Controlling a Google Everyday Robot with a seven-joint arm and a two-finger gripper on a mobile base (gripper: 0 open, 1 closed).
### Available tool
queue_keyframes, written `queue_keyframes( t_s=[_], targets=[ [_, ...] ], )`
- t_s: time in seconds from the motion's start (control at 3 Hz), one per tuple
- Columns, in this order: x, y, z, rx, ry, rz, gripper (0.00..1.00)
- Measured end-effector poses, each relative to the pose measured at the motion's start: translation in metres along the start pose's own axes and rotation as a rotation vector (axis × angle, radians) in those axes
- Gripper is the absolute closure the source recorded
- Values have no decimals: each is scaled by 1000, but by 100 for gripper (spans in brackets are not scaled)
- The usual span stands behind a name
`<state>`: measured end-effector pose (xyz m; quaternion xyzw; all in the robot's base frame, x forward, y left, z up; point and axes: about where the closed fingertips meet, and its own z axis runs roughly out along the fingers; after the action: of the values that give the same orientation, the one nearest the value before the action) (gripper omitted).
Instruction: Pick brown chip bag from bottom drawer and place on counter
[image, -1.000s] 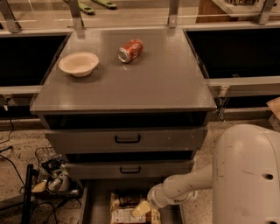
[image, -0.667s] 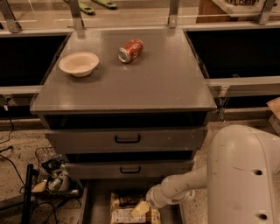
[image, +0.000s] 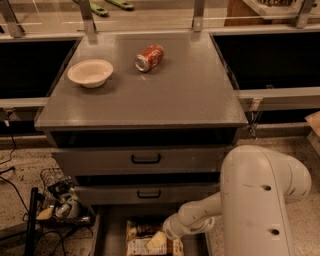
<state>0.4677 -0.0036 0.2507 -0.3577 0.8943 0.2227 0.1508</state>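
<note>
Your gripper (image: 157, 241) sits low inside the pulled-out bottom drawer (image: 109, 235), over the right half of the brown chip bag (image: 138, 246). It is open and has no grip on the bag. The bag lies flat on the drawer floor, label side up. The white arm (image: 260, 200) reaches down to it from the lower right. The counter (image: 170, 100) carries a cream bowl (image: 90, 73) at rear left and a red soda can (image: 149, 57) on its side, well apart. Both upper drawers (image: 145, 160) are pushed in.
</note>
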Motion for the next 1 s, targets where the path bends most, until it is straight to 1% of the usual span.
queue_keyframes(
  t_s=[0.33,0.67,1.0],
  targets=[
    [0,-6,17,-11,16,12,0],
    [2,-16,50,-16,46,17,0],
    [2,-16,50,-16,46,17,0]
  ],
)
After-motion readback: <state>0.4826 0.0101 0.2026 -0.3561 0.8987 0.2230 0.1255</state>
